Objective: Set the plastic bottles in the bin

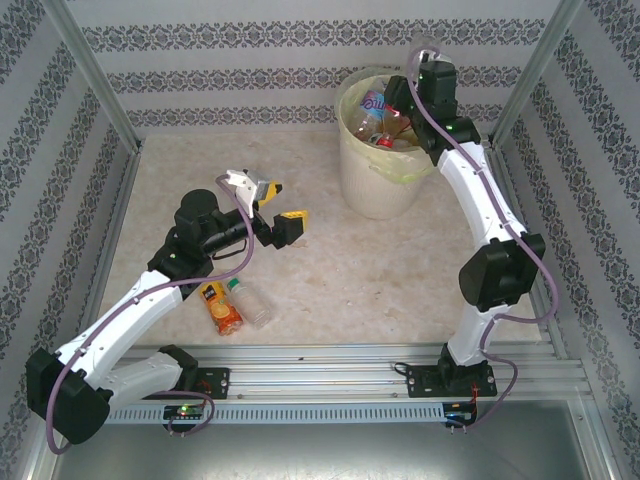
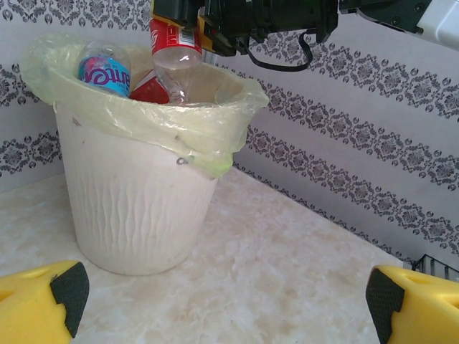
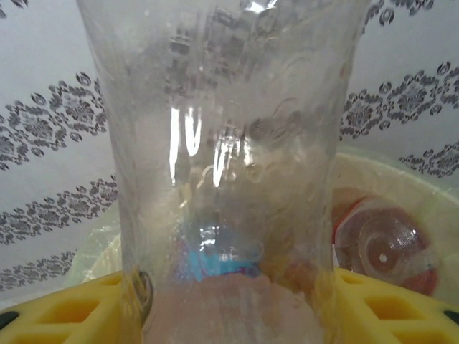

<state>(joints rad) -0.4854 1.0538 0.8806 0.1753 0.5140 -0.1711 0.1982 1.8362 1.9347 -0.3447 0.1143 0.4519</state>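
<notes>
Hovering above the bin with the right gripper, a clear bottle between the yellow fingers (touching both, seemingly). Clamped or loosened? Cannot tell. Spotting a blue-labelled bottle inside the bin. Over to the left gripper: spread wide above the table, with an orange-labelled bottle lying near its arm.

Marbled table: bin far R; orange-label bottle, clear bottle lying side-by-side near L.
</notes>
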